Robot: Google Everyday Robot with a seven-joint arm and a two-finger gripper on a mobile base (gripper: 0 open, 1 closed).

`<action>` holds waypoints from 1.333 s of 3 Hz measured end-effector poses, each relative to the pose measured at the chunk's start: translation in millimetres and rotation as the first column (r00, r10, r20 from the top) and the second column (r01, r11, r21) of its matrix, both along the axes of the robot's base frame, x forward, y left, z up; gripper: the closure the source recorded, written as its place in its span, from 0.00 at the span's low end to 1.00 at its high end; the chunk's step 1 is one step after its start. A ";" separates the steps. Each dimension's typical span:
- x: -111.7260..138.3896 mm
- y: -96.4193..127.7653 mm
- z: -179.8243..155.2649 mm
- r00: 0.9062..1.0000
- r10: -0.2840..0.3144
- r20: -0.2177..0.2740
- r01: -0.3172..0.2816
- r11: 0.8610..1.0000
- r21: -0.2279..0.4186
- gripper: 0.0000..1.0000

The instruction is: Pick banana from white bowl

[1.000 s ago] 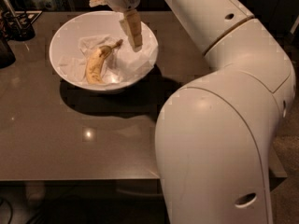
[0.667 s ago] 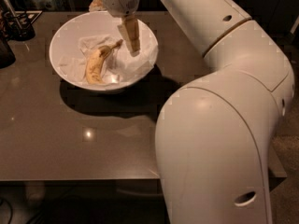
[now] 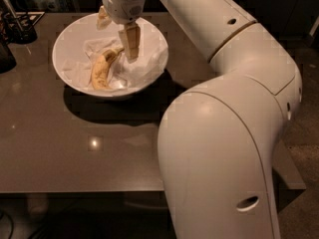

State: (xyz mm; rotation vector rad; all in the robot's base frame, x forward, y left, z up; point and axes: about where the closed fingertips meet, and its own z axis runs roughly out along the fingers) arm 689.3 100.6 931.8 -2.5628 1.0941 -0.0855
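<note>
Hovering over white bowl (image 3: pixel 64 38), pincer (image 3: pixel 117 40) spread open, banana (image 3: pixel 101 69) just beside one finger (image 3: pixel 131 41).

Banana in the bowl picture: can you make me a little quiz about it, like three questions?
1. True or false: the banana lies inside the white bowl.
2. Where is the gripper? A) open, over the bowl beside the banana's stem end; B) shut on the banana; C) down on the floor.
3. Fill in: the bowl stands on a dark ___.
Key: 1 true; 2 A; 3 table.
</note>
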 end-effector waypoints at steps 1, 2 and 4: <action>4.7 7.1 -7.3 1.000 0.018 -0.007 -0.018 1.000 -0.016 0.18; 13.2 16.8 -18.6 0.999 0.047 -0.015 -0.048 0.998 -0.030 0.20; 19.5 25.5 -39.9 0.996 0.074 -0.050 -0.076 0.996 -0.036 0.32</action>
